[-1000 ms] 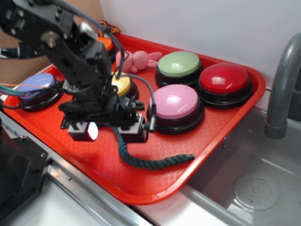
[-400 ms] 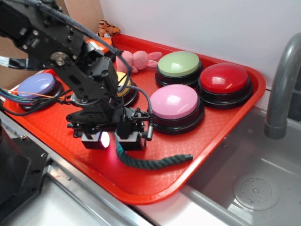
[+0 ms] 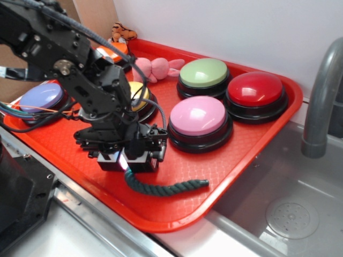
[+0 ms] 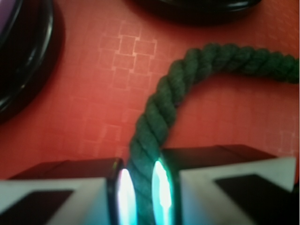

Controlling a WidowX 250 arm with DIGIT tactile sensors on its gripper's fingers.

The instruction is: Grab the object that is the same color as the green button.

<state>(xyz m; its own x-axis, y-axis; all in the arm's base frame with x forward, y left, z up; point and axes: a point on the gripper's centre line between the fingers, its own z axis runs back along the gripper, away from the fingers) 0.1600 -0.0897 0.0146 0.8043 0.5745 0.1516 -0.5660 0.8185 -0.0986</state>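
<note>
The black gripper (image 3: pixel 127 161) has its jaws narrowed around a middle stretch of the dark green twisted rope (image 3: pixel 163 188); in the wrist view the rope (image 4: pixel 178 84) passes between the two glowing pads (image 4: pixel 125 192), touching both. The rest curves along the red plastic tray (image 3: pixel 252 144) near its front edge. The pale green domed button (image 3: pixel 204 73) sits toward the tray's back edge, beside the pink plush toy (image 3: pixel 155 67).
</note>
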